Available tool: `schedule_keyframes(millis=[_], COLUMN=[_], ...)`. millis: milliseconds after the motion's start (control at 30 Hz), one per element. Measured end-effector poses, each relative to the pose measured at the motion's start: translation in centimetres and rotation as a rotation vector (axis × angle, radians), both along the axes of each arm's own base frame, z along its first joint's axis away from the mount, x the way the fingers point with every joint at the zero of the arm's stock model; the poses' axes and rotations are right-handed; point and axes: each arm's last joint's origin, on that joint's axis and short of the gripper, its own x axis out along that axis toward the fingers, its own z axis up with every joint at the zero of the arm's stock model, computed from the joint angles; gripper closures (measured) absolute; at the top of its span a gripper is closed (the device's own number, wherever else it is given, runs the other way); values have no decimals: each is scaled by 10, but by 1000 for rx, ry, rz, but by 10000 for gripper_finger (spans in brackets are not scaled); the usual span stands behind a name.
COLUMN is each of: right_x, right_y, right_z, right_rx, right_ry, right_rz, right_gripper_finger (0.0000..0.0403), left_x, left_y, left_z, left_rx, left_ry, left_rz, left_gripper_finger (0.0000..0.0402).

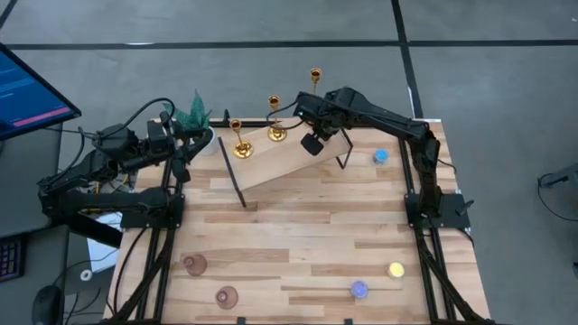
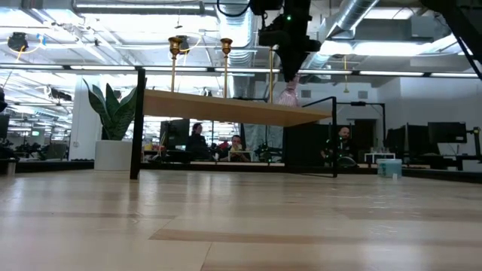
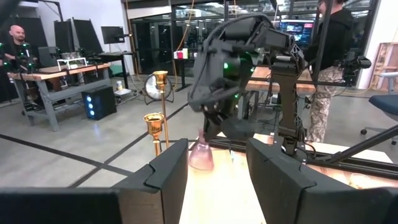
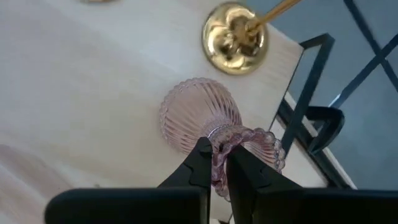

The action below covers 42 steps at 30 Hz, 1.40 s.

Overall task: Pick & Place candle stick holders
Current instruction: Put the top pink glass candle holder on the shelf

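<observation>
Right wrist view shows the right claw pinched shut on the beaded rim of a ribbed pink glass holder over the raised wooden shelf. Placing seems in hand; next it likely needs lowering, then release. The left claw waits half-open, empty.

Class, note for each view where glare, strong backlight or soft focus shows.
Low view: bright ceiling lights backlight the raised wooden shelf. Right wrist view: the gold candlestick base gleams; the right gripper pinches the pink holder's rim. Left wrist view: its own fingers look soft.

Open office with grey floor, exposed ceiling ducts, glass partitions.
</observation>
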Motion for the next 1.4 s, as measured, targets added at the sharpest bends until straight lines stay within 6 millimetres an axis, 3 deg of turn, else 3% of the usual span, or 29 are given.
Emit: schedule_keyframes(millis=[600,867,1400], right_x=[5,5,11], right_y=[2,2,0], right_z=[-6,-8,-7], right_rx=[-21,-17,-39], right_ry=[52,55,-3], right_rz=[38,43,44], right_gripper_finger=[386,345,337], left_x=[0,0,0], left_y=[0,0,0], left_z=[1,1,1], left_rx=[4,4,3], left_ry=[-6,-7,-7], left_rz=[0,0,0], left_gripper_finger=[238,238,238])
